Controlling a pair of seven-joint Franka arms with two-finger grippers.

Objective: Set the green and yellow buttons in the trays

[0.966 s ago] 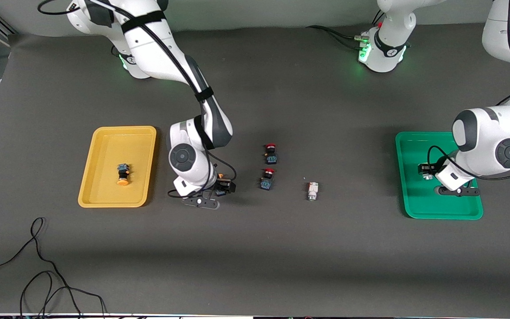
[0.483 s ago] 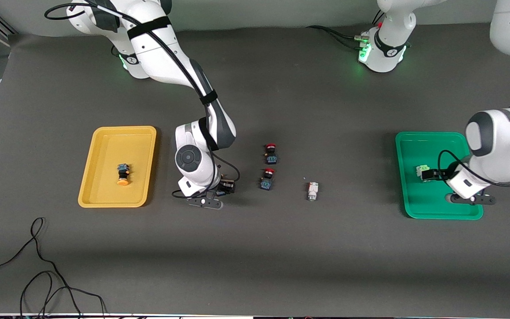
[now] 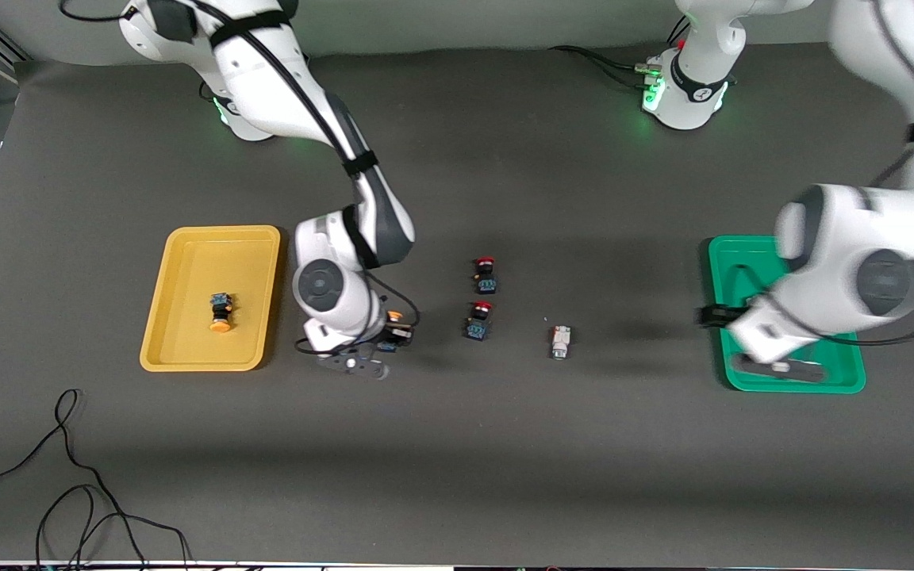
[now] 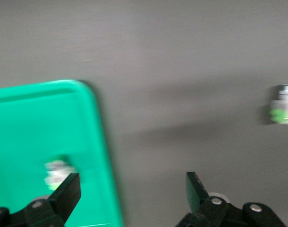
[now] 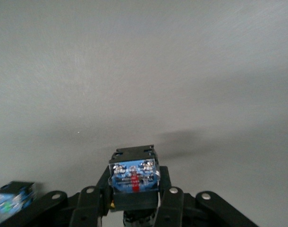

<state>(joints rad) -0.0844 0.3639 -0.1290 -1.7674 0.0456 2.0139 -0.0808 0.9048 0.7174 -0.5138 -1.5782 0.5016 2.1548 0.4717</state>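
A dark grey matte table (image 3: pixel 505 460) is seen across the whole front view. Two small red-capped push-button switches with black-blue bodies are set near its middle: the farther red-capped switch (image 3: pixel 485 274) is placed at 12 o'clock from the nearer red-capped switch (image 3: pixel 478 320), just beside it but apart. Both are turned with their red caps toward 12 o'clock. A thin black cable (image 3: pixel 68 476) is looped in loose curls over the table's corner at 7 o'clock. A blurred black-blue switch body (image 5: pixel 12 201) is caught at the edge of the right wrist view.
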